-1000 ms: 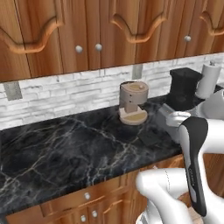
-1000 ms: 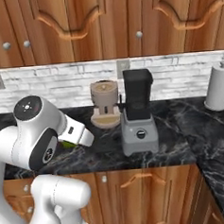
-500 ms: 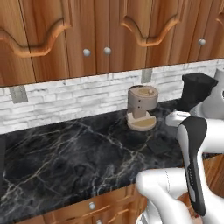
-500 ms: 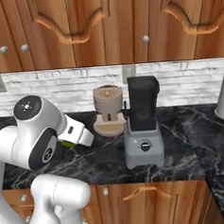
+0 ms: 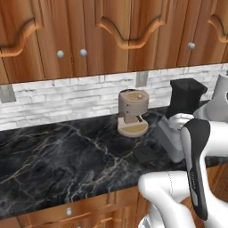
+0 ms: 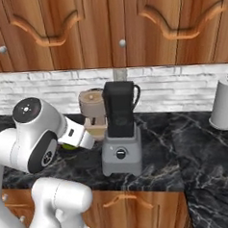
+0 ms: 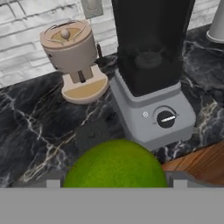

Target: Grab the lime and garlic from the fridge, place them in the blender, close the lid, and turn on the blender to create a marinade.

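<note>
Carrying the lime (image 7: 114, 164) toward the blender (image 6: 120, 128): the end effector (image 7: 114, 183) gripped it, low over the surface (image 5: 67, 160), just left of the jar. Lid (image 7: 92, 134) lay off beside the base. Next, probably lift above the jar's open top and release.

The white arm rises from the base, bends at a dark-jointed elbow and reaches forward and low. Its tool (image 6: 70, 144) points forward over the bench (image 6: 187, 164), jaws spread wide around the lime (image 7: 115, 164), which sits between them. In the left base view the forearm crosses the lower right.
</note>
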Controlling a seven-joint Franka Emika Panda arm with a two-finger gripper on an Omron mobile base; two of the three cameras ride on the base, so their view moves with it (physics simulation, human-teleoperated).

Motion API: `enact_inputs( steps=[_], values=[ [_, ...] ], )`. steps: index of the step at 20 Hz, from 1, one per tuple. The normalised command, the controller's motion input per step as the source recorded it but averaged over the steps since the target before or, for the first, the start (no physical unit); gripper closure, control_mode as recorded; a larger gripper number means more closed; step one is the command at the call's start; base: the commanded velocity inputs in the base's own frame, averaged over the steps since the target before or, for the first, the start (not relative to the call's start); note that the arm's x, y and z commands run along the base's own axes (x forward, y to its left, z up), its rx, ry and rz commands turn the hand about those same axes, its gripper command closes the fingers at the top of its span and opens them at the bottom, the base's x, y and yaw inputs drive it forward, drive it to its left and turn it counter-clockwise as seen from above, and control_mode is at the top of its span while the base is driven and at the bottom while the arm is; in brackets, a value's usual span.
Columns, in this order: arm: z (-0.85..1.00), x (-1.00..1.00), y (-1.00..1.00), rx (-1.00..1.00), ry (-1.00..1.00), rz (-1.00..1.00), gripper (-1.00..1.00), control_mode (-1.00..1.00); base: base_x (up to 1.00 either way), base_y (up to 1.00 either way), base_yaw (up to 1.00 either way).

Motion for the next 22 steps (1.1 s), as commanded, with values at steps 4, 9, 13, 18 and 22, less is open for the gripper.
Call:
enact_inputs(
  steps=[4, 9, 13, 18, 22],
  values=[
    [0.0, 0.0, 0.0, 0.0, 0.0, 0.0, 1.0, 1.0, 0.0, -0.58, 0.18],
    [0.0, 0.0, 0.0, 0.0, 0.0, 0.0, 1.0, 1.0, 0.06, -0.11, 0.18],
    [0.0, 0.0, 0.0, 0.0, 0.0, 0.0, 1.0, 1.0, 0.01, -0.08, 0.1],
    [0.08, 0.0, -0.04, 0.0, -0.03, 0.0, 1.0, -1.0, 0.0, -0.13, 0.01],
    [0.94, 0.02, -0.16, -0.04, -0.23, 0.0, 1.0, -1.0, 0.0, 0.0, 0.0]
  ],
)
